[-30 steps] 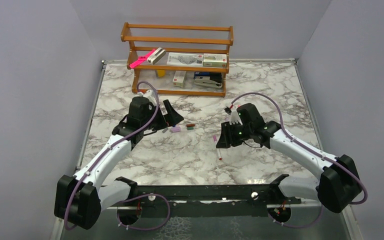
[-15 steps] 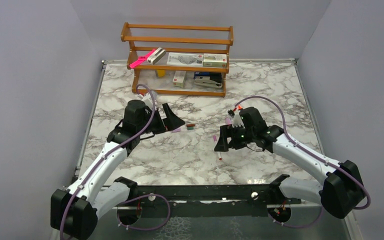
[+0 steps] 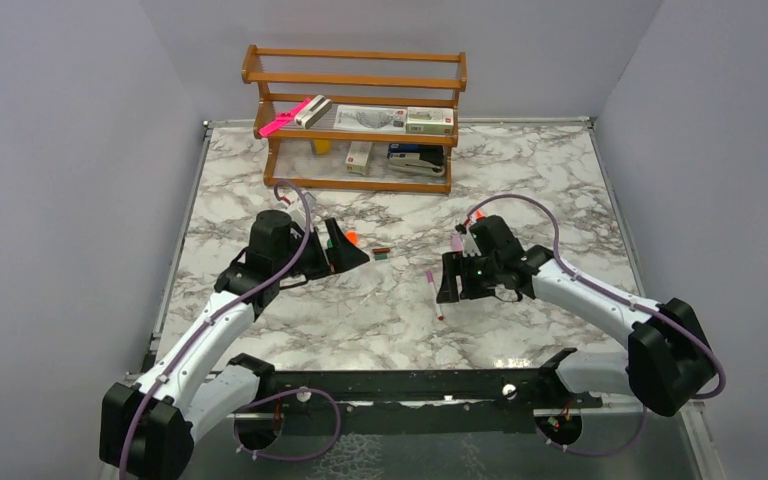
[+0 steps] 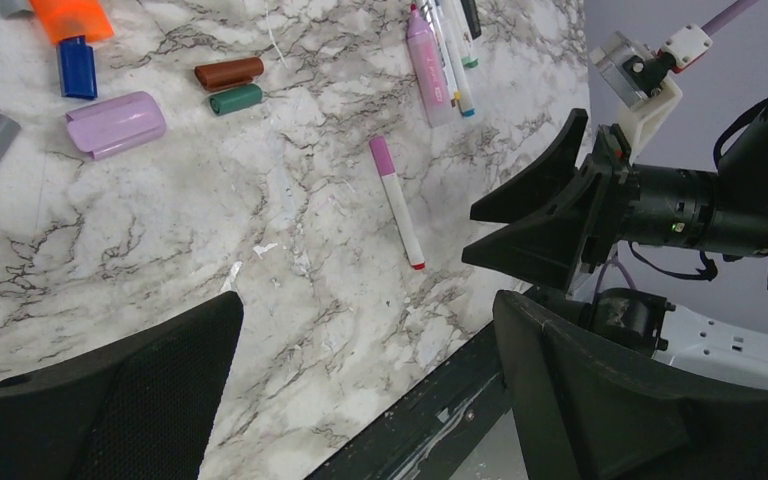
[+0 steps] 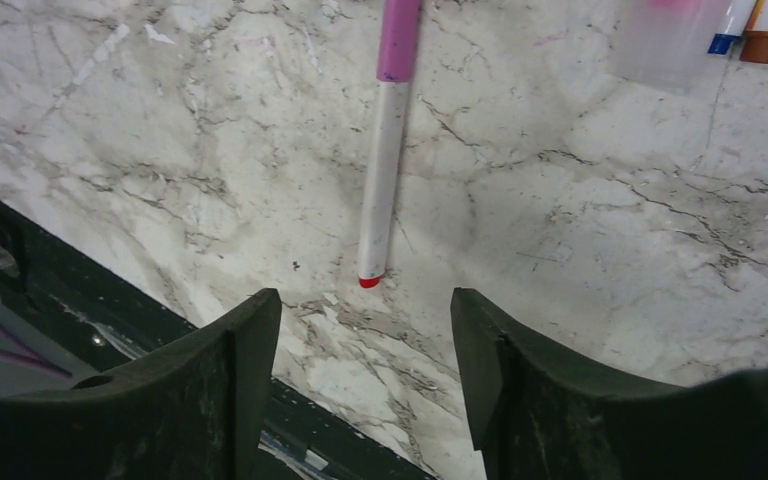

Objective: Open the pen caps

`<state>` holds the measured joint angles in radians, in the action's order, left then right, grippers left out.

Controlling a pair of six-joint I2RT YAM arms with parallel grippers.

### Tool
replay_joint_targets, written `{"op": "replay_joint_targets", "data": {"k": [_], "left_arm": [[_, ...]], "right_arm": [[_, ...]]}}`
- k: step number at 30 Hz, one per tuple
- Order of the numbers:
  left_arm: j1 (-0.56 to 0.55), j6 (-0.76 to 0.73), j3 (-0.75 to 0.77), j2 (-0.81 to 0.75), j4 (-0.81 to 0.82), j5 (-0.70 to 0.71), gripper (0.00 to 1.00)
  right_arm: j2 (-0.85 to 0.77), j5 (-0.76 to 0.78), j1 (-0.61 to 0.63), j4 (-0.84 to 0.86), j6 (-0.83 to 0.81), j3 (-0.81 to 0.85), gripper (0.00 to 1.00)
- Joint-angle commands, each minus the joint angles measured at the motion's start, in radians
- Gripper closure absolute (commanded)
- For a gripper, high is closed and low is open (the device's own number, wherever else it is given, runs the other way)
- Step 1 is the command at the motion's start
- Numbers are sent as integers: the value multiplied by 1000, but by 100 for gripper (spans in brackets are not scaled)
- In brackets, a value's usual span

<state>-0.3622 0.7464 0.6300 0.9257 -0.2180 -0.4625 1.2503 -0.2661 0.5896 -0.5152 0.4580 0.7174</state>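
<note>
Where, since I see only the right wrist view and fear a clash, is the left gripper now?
Observer: The left gripper hangs open and empty to the left of your pen, apart from the right gripper.
Operator: What lies near it?
Observer: Loose caps on the table: a dark red cap beside a green cap, with a bigger lilac cap close by.
Operator: Anything at the far edge?
Observer: A wooden shelf holding small boxes.
</note>
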Motion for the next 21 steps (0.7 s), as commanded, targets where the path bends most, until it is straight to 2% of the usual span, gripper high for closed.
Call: {"op": "replay_joint_targets", "data": {"k": [1, 8, 21], "left_arm": [[-3, -5, -21, 8, 29, -49, 1], [-5, 22, -71, -23, 75, -68, 1], [-7, 59, -147, -42, 125, -65, 1]], "right_arm": [[41, 71, 12, 25, 3, 33, 39], [124, 114, 60, 40, 11, 59, 50], [154, 206, 96, 52, 20, 51, 51]]}}
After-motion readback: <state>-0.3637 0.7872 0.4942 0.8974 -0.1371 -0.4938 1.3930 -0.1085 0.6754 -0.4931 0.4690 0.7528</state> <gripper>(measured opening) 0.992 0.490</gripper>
